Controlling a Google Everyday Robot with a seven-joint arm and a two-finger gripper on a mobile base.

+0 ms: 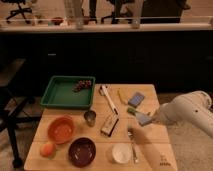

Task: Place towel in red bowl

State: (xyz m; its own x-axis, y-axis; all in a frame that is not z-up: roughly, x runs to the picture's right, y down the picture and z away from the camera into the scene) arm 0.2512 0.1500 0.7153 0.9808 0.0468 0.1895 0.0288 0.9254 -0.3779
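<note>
Claw (149, 119) of mine hangs low over the worktop's (150, 146) right side; spread or pinching, I cannot tell. Over there too is what looks like the towel (136, 99), blue-grey. Well to its left sits the red bowl (61, 129).

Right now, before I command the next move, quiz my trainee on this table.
1. True or false: the gripper hangs over the right side of the table as the camera sees it, apart from the red bowl.
2. What lies in the green tray? A sponge, B grapes, C metal cup.
3. Fill in: the fork lies beside the ____ cup.
Key: 1 true; 2 B; 3 white.
</note>
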